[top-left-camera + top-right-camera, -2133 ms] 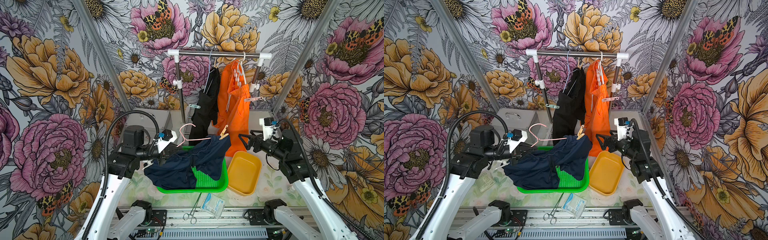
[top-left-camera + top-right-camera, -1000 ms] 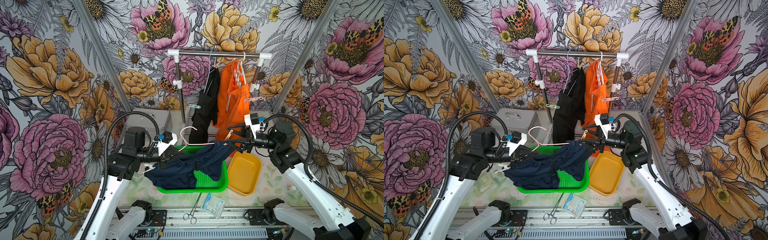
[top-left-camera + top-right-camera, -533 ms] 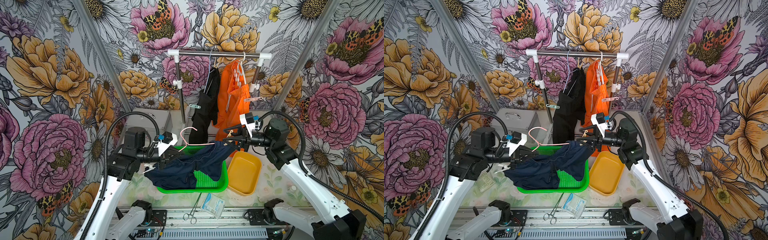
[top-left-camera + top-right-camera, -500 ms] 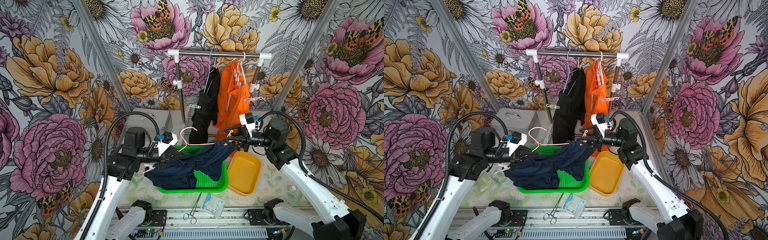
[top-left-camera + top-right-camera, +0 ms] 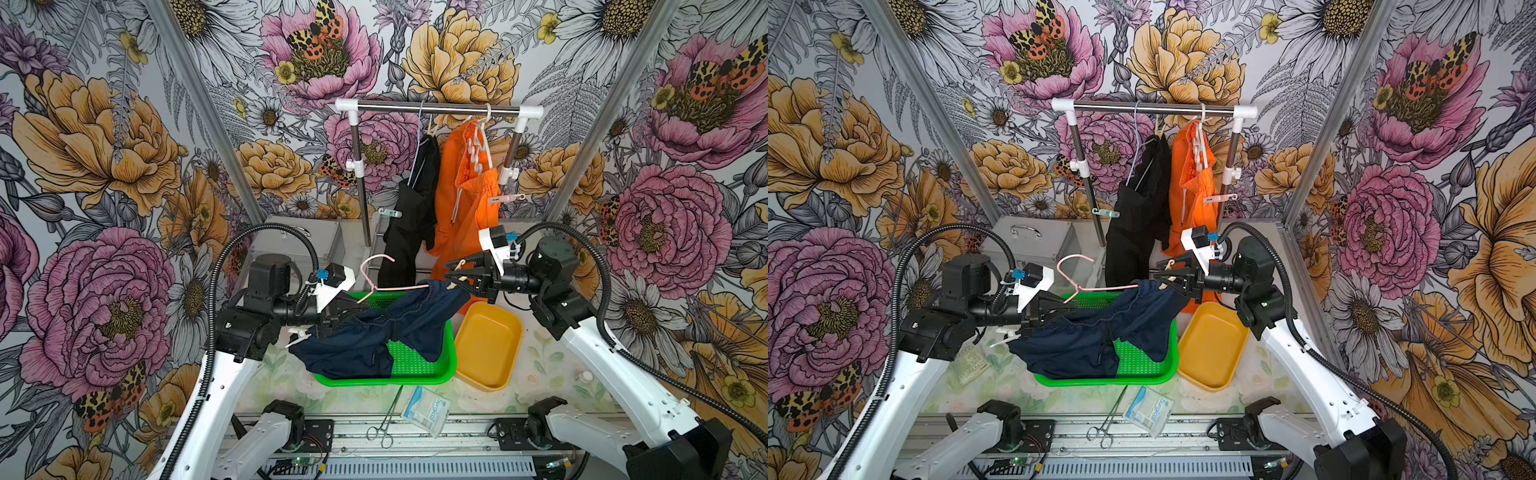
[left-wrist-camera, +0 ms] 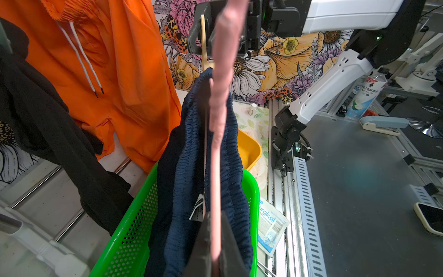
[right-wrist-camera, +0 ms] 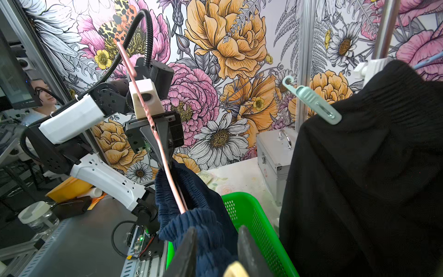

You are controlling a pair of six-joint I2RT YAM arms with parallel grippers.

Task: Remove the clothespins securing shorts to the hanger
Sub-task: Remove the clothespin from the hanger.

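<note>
Near the front lies a packet (image 5: 426, 409) reading "Surgical", behind it the left gripper (image 5: 362, 306) pinches the pink hanger (image 5: 399, 287) with the navy shorts (image 5: 365, 340), and the right gripper (image 5: 453, 275) sits around their wooden clothespin (image 5: 459, 264), but I cannot tell if it squeezes.

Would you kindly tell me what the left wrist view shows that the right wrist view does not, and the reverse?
Only the left wrist view shows the orange shorts, the yellow bin and the surgical packet. Only the right wrist view shows the grey-teal clothespin clipped on the black shorts and the silver case. Both show the navy shorts on the pink hanger, the black shorts and the green basket.
</note>
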